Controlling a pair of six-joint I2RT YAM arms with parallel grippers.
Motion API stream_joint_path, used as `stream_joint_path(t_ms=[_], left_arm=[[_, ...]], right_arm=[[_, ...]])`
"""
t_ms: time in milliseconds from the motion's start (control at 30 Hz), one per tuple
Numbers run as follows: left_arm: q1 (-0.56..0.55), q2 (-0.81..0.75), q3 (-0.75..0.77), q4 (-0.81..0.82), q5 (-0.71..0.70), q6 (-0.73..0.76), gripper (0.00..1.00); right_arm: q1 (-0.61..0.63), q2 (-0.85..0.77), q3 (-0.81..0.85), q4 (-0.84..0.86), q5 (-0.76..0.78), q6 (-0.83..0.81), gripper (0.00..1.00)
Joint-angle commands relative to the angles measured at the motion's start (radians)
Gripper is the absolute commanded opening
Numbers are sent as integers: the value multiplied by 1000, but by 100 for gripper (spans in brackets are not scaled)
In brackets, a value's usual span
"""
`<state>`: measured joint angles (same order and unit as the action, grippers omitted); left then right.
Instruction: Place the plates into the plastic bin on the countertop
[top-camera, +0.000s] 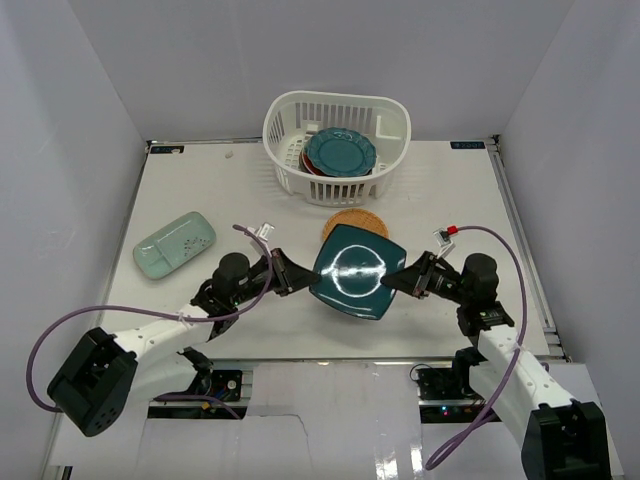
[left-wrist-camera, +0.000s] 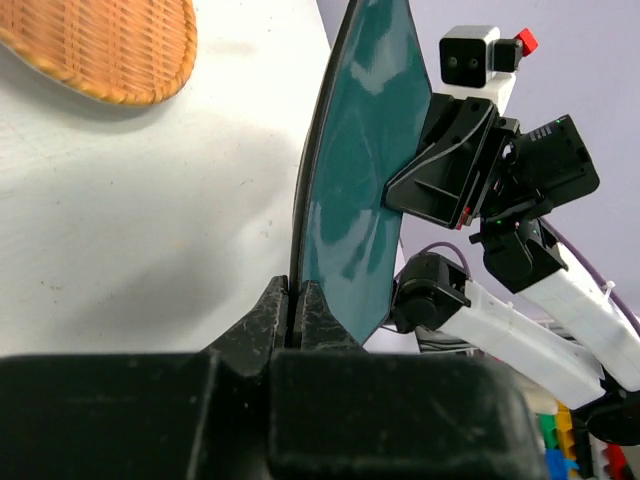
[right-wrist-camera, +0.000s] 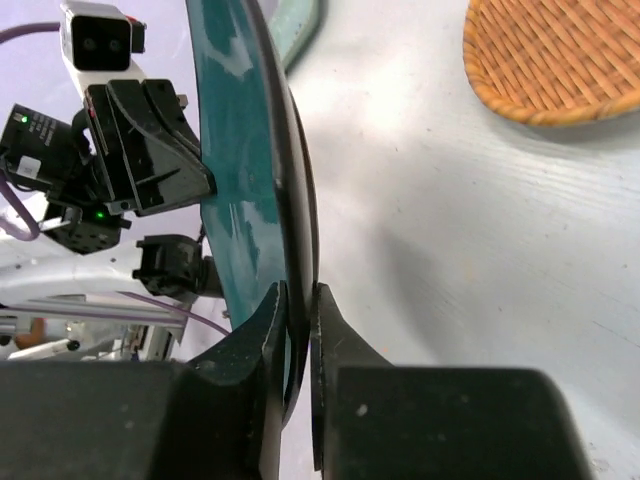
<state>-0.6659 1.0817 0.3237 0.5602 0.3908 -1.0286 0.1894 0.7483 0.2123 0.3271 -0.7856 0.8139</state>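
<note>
Jaws on both sides clamp the square plate (top-camera: 357, 271), half-hiding woven plate (top-camera: 355, 218).

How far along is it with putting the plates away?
Several plates already sit in the plastic bin, with a teal scalloped plate on top; how many are there is hidden. The dark teal square plate is in hand, pinched at opposite edges by the left gripper and right gripper. Left on the countertop: the orange woven plate and the pale green oblong plate.
</note>
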Motion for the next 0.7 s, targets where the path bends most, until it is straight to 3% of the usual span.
stream_joint_path(t_ms=[0,33,67,167,233,267,400,467,667], left_arm=[[-1,-84,106,80,17,21,2],[-1,-98,150,25,1,54,9],[-1,-114,181,-125,-21,97,28],[-1,-198,287,-409,-156,278,58],[-1,-293,320,-524,-266,384,67],[-1,-333,345,-631,-301,409,77],[-3,-500,426,-845,-461,522,93],[-1,-554,458,-937,-523,581,95],[-1,-680,402,-936,-608,650,97]], right_arm=[[12,-1,33,158,38,47,8],[12,-3,53,158,52,51,8],[12,2,79,158,65,56,8],[12,48,232,142,98,62,8],[10,106,354,142,123,67,8],[10,123,392,144,147,68,8],[7,268,574,164,164,68,8],[7,371,689,170,186,51,8],[5,696,1027,49,310,-44,8]])
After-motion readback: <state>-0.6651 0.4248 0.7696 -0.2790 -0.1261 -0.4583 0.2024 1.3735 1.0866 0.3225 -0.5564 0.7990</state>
